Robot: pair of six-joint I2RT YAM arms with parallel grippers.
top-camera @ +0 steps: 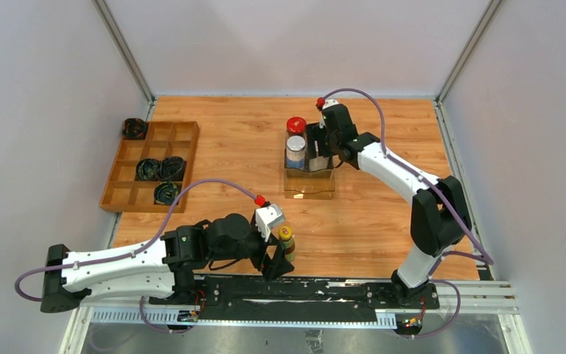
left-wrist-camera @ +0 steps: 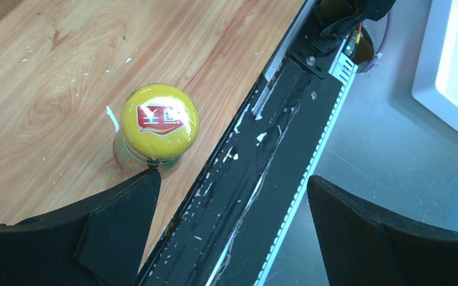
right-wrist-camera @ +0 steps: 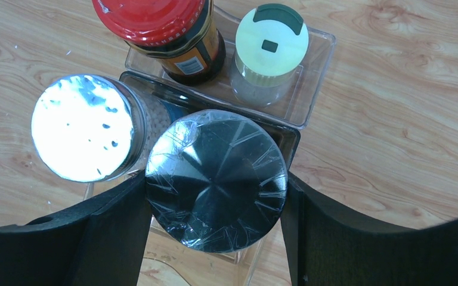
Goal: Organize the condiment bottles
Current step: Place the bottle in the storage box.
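Left end effector (left-wrist-camera: 232, 179) gapes wide, empty; the sauce bottle (left-wrist-camera: 159, 122), with a glossy domed yellow cap, stands at the counter (left-wrist-camera: 48, 71) edge well in front of the clear tray (top-camera: 309, 193), off-centre by one fingertip, so centre it before closing. Right end effector (right-wrist-camera: 216, 180) clamps the black jar (right-wrist-camera: 214, 202), lid film-wrapped, over the tray beside the silver jar (right-wrist-camera: 82, 126); lower it straight

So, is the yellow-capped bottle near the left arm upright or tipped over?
Upright: the yellow-capped bottle stands on the table, cap facing up toward the left wrist camera.
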